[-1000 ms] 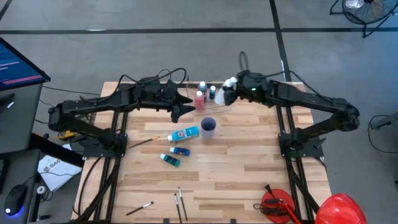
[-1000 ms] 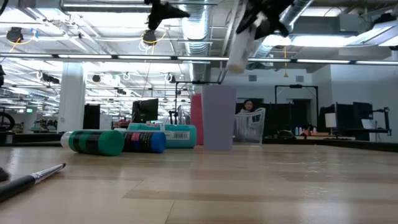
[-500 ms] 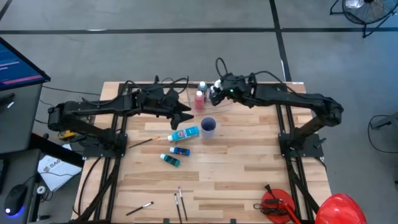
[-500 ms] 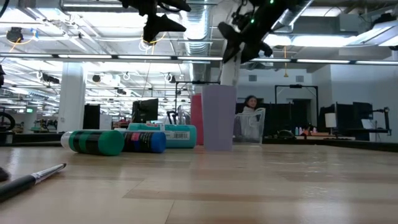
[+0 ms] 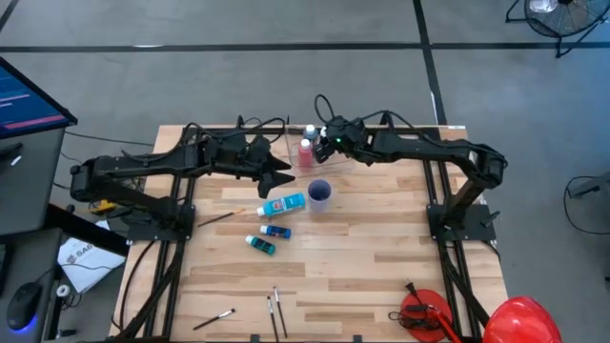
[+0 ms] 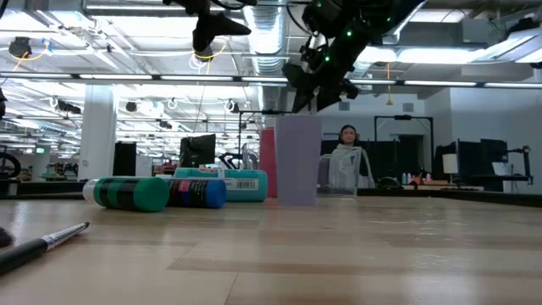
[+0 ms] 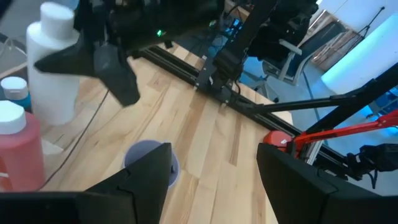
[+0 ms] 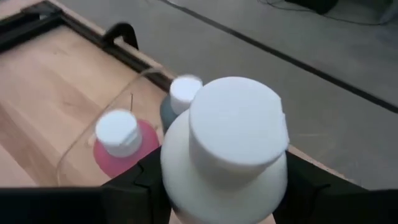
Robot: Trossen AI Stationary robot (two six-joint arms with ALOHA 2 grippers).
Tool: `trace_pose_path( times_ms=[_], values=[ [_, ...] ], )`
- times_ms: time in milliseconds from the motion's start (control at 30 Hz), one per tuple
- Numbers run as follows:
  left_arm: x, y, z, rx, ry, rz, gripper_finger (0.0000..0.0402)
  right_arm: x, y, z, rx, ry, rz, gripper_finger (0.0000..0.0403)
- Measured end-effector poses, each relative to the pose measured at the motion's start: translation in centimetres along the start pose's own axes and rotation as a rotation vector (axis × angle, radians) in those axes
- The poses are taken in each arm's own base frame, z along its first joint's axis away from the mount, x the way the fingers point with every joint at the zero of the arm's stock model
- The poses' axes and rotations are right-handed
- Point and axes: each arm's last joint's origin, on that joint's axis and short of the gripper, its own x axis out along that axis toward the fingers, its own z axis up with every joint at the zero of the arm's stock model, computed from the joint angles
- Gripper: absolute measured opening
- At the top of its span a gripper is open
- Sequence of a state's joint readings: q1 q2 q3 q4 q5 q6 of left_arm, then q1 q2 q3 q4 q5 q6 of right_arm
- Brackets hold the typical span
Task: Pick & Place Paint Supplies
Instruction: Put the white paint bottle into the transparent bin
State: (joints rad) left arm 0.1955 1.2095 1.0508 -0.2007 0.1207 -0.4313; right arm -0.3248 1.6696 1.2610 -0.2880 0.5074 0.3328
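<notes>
Where the right end effector [image 5: 329,145] reaches over the clear tub [image 8: 93,134] at the bench's [image 5: 381,248] far edge, it pinches a white bottle [image 8: 227,149], its fingers mostly hidden behind the bottle. A red bottle [image 5: 306,152] stands in the tub; a darker one [image 8: 177,99] is half hidden. The left end effector [image 5: 284,174] hangs nearby, fingers spread, to the left of the cup [image 5: 319,193].

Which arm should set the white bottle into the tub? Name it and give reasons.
Right. The right gripper is shut on the white bottle and hangs over the tub, beside the red bottle. The left gripper is open, holding nothing, short of the tub.
</notes>
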Motion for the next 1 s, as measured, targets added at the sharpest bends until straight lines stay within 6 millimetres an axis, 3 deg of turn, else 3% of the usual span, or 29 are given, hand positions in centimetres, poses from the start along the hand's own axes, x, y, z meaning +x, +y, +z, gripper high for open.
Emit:
trace_pose_path(
  times_ms=[300, 600, 800, 1000],
  values=[
    [-0.4, -0.1, 0.1, 0.002, -0.011, -0.004, 0.023, 1.5, 0.9, -1.4, 0.011, 0.045, -0.016, 0.0207],
    [-0.4, -0.1, 0.1, 0.002, -0.011, -0.005, 0.023, 2.2, 1.1, -1.3, 0.032, 0.009, -0.04, 0.0187],
    [-0.4, -0.1, 0.2, 0.002, -0.011, -0.005, 0.023, 2.3, 1.4, -1.7, 0.044, 0.022, -0.037, 0.0212],
    [-0.4, -0.1, 0.1, 0.007, -0.011, -0.005, 0.023, 2.7, 1.2, -2.9, 0.054, 0.039, -0.045, 0.0187]
  ],
)
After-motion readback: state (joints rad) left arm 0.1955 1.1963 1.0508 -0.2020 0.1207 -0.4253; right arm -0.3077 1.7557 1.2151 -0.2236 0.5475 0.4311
